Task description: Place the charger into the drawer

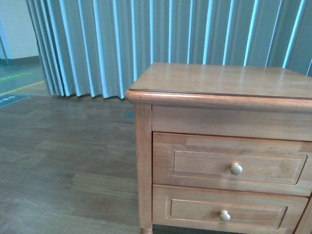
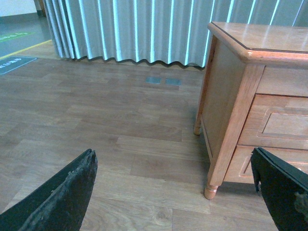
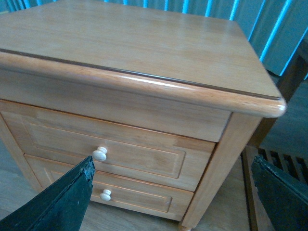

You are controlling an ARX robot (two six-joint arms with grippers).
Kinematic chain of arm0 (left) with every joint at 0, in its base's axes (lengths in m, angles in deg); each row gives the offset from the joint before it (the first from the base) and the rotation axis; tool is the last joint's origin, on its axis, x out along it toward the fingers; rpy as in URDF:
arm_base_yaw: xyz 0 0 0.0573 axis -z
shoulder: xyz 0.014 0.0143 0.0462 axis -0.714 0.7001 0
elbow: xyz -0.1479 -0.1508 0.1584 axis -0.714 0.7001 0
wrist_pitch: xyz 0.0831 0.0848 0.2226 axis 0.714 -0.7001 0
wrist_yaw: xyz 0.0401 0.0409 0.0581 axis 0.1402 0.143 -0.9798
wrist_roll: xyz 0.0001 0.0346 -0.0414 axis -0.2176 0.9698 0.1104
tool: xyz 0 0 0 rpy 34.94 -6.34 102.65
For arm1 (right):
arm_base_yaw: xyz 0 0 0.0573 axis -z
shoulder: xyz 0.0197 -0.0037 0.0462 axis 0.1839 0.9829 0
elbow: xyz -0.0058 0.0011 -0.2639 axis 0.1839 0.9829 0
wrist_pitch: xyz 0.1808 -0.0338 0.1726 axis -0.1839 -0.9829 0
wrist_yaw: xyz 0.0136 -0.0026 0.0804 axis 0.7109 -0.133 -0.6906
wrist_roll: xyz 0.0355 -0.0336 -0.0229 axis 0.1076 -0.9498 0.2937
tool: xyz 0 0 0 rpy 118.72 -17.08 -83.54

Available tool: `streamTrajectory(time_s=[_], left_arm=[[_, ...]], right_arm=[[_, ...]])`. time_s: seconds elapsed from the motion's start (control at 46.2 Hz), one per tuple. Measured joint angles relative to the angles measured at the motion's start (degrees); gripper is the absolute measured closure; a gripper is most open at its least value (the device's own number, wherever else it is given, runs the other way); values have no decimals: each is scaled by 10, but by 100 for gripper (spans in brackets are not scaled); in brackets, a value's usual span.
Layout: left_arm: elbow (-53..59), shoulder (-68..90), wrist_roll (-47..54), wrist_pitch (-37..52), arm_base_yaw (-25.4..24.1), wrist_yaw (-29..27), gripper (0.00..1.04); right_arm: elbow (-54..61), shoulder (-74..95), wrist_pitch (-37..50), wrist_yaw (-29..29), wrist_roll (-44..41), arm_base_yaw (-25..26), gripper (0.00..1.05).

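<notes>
Closed drawer (image 3: 103,149) beyond open right gripper (image 3: 171,192)

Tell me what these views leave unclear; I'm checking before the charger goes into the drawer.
- Charger: in no view, so its place is unknown.
- Drawer: shut; inside hidden by its front panel.
- Cabinet: right side cut off by the front view's edge.
- Left gripper, right gripper: only finger edges show, spread and empty.

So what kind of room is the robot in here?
Probably a room indoors, maybe a bedroom or a lab mock-up of one: a light-brown wooden two-drawer cabinet stands on wood-plank flooring in front of long pleated grey-blue curtains.
</notes>
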Motion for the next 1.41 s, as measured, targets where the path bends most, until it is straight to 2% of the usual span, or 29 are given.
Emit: streamTrajectory(time_s=[0.281,0.346,0.498,0.584,1.017,1.32,1.407], left_arm=[[0,0,0,0,0,0,6],[0,0,0,0,0,0,6],[0,0,0,0,0,0,6],[0,0,0,0,0,0,6],[0,0,0,0,0,0,6],[0,0,0,0,0,0,6],[0,0,0,0,0,0,6]], right_arm=[[45,-183,-133,-139,51,183,8],[50,-203,-138,-148,60,201,8],[51,-205,-139,-150,64,203,8],[96,-231,-64,-105,75,174,28],[178,-378,-123,30,76,28,103],[199,-443,-165,83,76,-26,103],[204,-462,-180,143,76,-75,103]])
